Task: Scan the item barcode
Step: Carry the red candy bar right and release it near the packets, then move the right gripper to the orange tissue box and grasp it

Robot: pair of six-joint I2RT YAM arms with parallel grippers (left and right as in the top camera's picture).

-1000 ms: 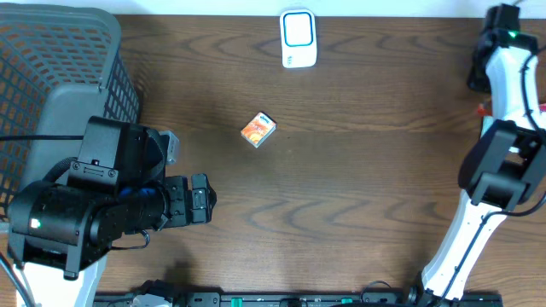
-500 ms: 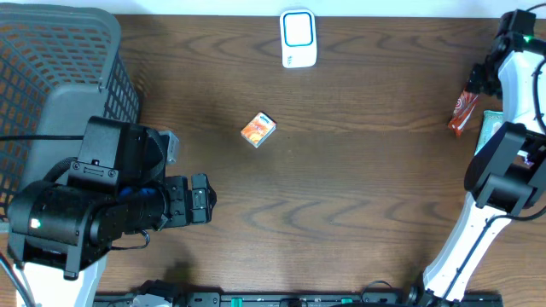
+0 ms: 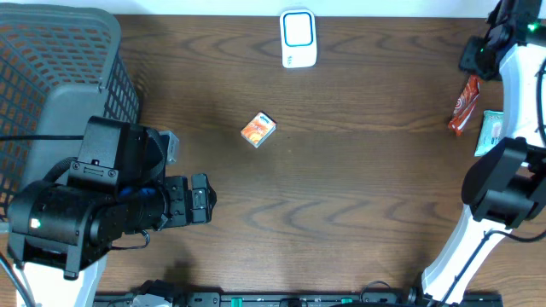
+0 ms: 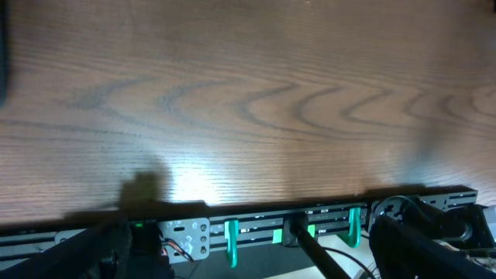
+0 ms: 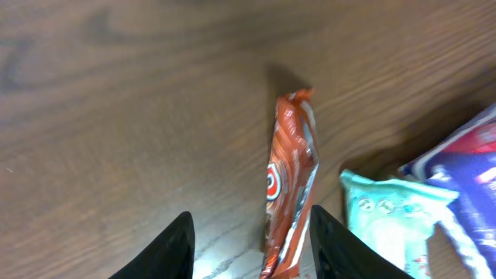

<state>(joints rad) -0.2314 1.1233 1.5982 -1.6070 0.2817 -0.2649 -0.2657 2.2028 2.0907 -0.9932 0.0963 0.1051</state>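
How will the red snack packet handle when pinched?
The red snack packet looks like thin glossy film, so it is probably floppy and somewhat slippery. It looks slim, so likely light, and it may crumple under a squeeze.

Worktop [image 3: 358, 170]: dark brown, arched wood grain. Basket [image 3: 51, 51]: grey mesh. Scanner [image 3: 299, 38]: white, blue-rimmed window. Small box [image 3: 258, 130]: orange with white. Snack pouch [image 5: 291, 186]: red-orange, white ring logo, silvery seam. Mint packet [image 5: 391, 221]: pale green, white print. Purple packet [image 5: 465, 167]: purple-blue, white.
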